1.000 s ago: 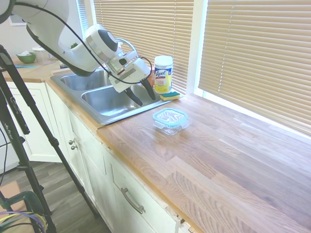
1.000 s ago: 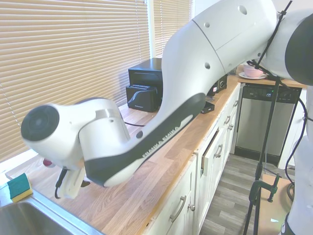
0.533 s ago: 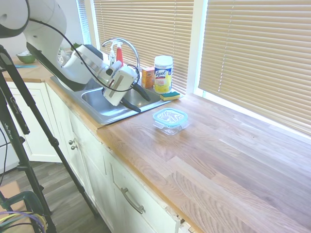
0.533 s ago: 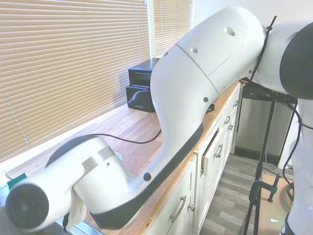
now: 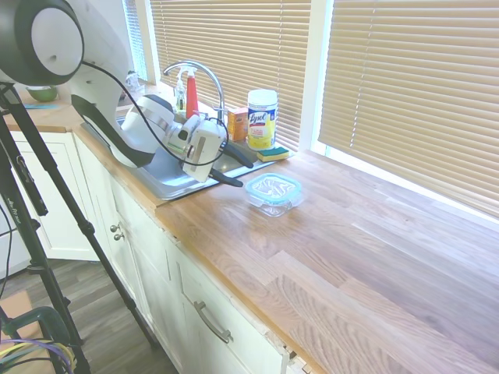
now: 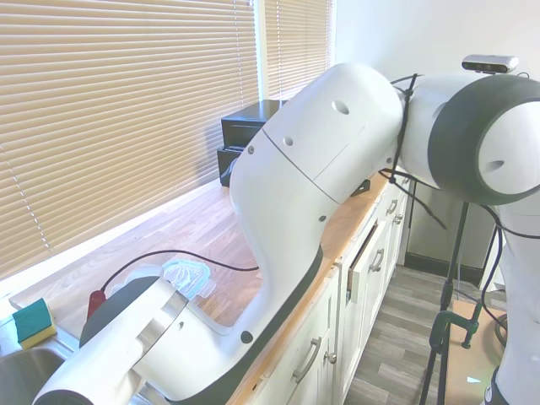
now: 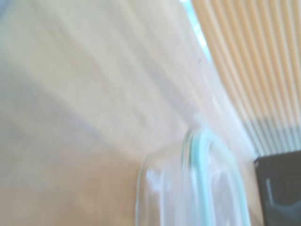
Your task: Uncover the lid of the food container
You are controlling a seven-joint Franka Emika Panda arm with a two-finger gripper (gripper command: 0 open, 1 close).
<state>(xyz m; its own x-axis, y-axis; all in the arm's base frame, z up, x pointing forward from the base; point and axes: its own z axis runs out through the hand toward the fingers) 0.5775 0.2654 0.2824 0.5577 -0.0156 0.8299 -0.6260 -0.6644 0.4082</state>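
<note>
Home kitchen, steel sink [image 5: 168, 181], faucet [image 5: 196, 74], wooden countertop [image 5: 351, 257], white cabinets [image 5: 156, 273]

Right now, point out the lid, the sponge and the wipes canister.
lid [image 5: 273, 185]: first exterior view, clear centre panel.
sponge [image 5: 273, 154]: first exterior view, yellow-green side face.
wipes canister [image 5: 261, 125]: first exterior view, yellow label.

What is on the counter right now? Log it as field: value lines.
lid: on the food container, teal rim, not yet lifted
food container: clear dish on the wooden counter, right of the sink
gripper: open, beside the container on its sink side, touching nothing
sponge: behind the container, by the wipes canister
</note>
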